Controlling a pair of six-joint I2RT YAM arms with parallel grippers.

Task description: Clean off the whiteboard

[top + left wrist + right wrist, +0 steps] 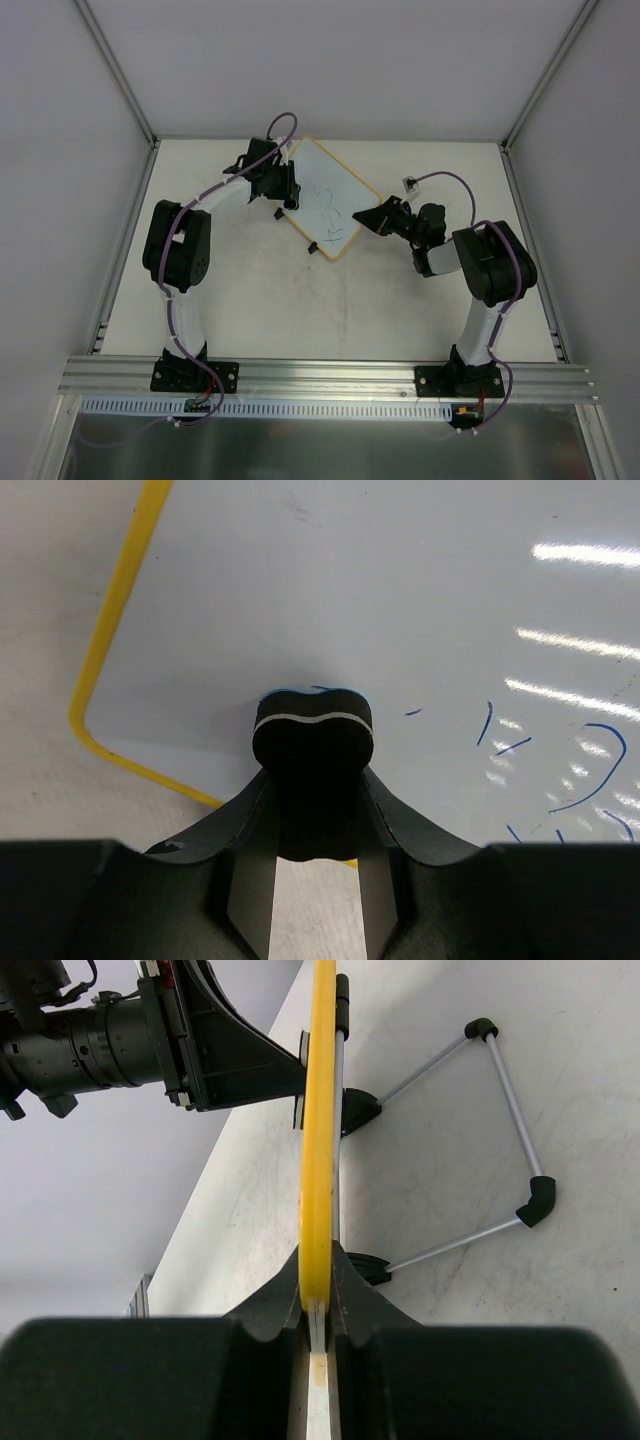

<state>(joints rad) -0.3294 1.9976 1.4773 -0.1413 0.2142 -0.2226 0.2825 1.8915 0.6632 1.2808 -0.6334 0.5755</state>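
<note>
The whiteboard, white with a yellow frame, stands tilted at the back middle of the table, with blue scribbles on its lower part. My left gripper is shut on a small black eraser, whose tip presses on the board face near its lower left corner; scribbles lie to the right of it. My right gripper is shut on the board's yellow edge, seen edge-on between the jaws in the right wrist view.
The board's wire stand with black feet rests on the table behind it. A small cabled camera sits on my right arm's wrist. Enclosure walls surround the table; an aluminium rail runs along the front.
</note>
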